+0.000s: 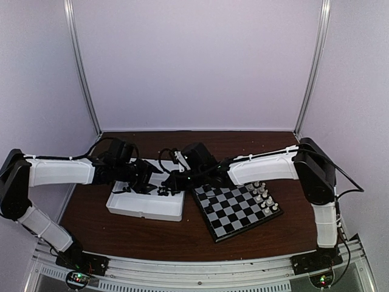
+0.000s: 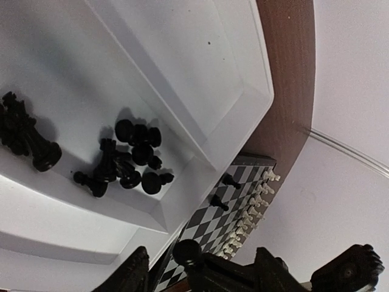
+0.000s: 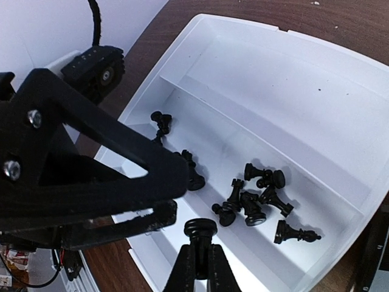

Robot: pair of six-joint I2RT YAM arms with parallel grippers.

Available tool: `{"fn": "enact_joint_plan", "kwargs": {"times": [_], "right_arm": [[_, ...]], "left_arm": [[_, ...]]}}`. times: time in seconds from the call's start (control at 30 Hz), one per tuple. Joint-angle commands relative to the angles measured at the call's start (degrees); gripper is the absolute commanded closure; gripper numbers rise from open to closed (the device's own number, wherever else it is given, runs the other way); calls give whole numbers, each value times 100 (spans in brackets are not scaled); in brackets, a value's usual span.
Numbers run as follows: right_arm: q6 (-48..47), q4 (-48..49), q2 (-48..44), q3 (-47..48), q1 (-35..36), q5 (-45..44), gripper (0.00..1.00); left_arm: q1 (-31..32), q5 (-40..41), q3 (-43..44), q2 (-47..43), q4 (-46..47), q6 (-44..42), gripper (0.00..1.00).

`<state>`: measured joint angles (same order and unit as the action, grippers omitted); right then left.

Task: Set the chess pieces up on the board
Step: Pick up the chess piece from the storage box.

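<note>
The board (image 1: 237, 210) lies right of centre, with white pieces (image 1: 264, 194) along its right edge. In the left wrist view two black pieces (image 2: 225, 191) stand on the board (image 2: 203, 228). Several loose black chess pieces (image 3: 255, 194) lie in a white partitioned tray (image 3: 292, 91); they also show in the left wrist view (image 2: 127, 161). My right gripper (image 3: 200, 252) is shut on a black piece (image 3: 200, 230), held over the tray's near compartment. My left gripper (image 2: 200, 277) is open over the tray, its fingers either side of that held piece (image 2: 188, 252). Both grippers (image 1: 159, 181) meet over the tray's right part.
The white tray (image 1: 143, 210) sits left of the board on the brown table (image 1: 121, 234). More black pieces (image 2: 27, 137) lie in the same tray compartment. White walls and metal posts enclose the table at the back and sides.
</note>
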<state>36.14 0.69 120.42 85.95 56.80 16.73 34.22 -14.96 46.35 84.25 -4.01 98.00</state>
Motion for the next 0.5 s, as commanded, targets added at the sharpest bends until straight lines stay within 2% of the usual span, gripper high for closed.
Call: {"fn": "enact_joint_plan", "kwargs": {"times": [0.0, 0.1, 0.27, 0.47], "right_arm": [[-423, -546, -818, -228, -63, -434, 100], [-786, -1094, -1282, -400, -117, -622, 100], [-1328, -2512, -1723, -232, -292, -828, 100], [-1800, -4486, -1388, 781, -493, -897, 100]], "left_arm": [[-143, 284, 70, -373, -267, -695, 39], [-389, 183, 181, -513, -375, -1743, 38], [-708, -164, 607, -576, -969, -3960, 38], [-715, 139, 1206, -660, -1971, -5790, 38]]}}
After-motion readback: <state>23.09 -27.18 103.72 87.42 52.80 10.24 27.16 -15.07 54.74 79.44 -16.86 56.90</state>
